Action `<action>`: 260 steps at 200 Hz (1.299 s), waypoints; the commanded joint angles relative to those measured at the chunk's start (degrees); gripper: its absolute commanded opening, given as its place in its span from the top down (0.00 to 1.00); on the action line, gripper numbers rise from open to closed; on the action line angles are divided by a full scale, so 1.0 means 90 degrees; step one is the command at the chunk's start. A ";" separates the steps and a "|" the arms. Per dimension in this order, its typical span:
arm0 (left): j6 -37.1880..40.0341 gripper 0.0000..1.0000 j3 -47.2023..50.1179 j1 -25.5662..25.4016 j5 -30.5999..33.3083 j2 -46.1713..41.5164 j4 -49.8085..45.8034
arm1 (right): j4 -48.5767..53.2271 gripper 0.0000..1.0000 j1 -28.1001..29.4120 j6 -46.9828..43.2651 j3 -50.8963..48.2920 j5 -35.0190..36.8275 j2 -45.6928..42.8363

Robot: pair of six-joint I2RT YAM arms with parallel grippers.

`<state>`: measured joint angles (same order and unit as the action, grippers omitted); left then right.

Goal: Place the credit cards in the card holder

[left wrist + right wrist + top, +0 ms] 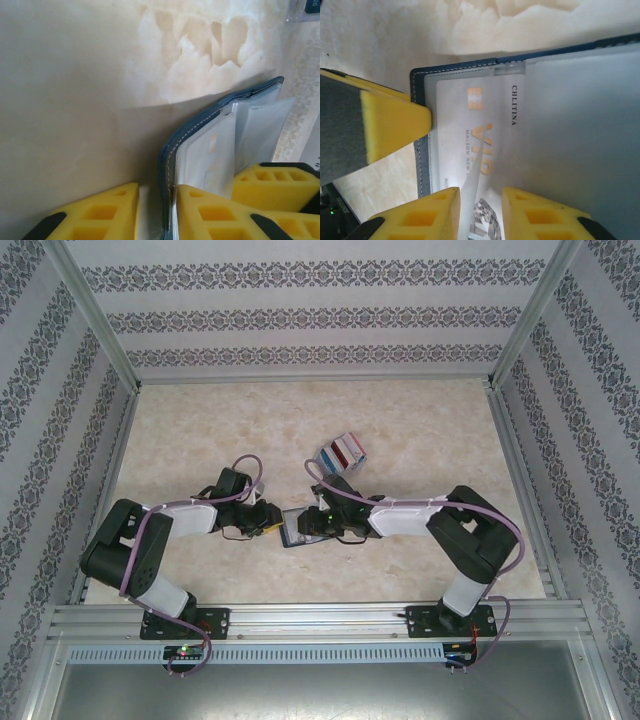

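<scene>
Left jaws, slightly parted, straddle card holder (165,175) cover from 9 o'clock, steadying it; right jaws flank white credit card (470,135) half inside sleeve, grip unclear.

The small navy-blue folding card holder (296,533) lay on the pale marble-patterned table (200,430), toward its near edge, between the two arms. The black-and-yellow left gripper (268,524) stood at its left side, with the edge of one cover upright between the fingers. The matching right gripper (316,527) stood at its right side. A white plastic credit card (470,125) sat in the holder's clear sleeve, its near end between the right fingers. Behind and to the right, well apart, stood a pale rack of coloured cards (342,452).
</scene>
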<state>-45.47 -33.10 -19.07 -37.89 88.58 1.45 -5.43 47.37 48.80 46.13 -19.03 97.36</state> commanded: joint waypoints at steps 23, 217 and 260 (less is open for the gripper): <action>0.0148 0.90 0.0081 -0.0014 0.0125 -0.0087 -0.0119 | 0.0885 0.69 0.0019 -0.0592 0.0250 0.0643 -0.0217; 0.0179 1.00 0.0084 -0.0020 0.0078 0.0156 0.0024 | 0.0954 0.86 0.0360 -0.1126 0.0768 0.0200 0.0306; 0.0316 1.00 -0.0056 -0.0027 0.0148 0.0170 -0.0163 | 0.1615 0.72 0.0333 -0.1559 0.0704 0.0981 -0.0484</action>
<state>-44.60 -32.56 -19.07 -37.47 89.21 2.15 5.85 49.78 38.17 51.77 -14.20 98.59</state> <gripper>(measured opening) 0.048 0.237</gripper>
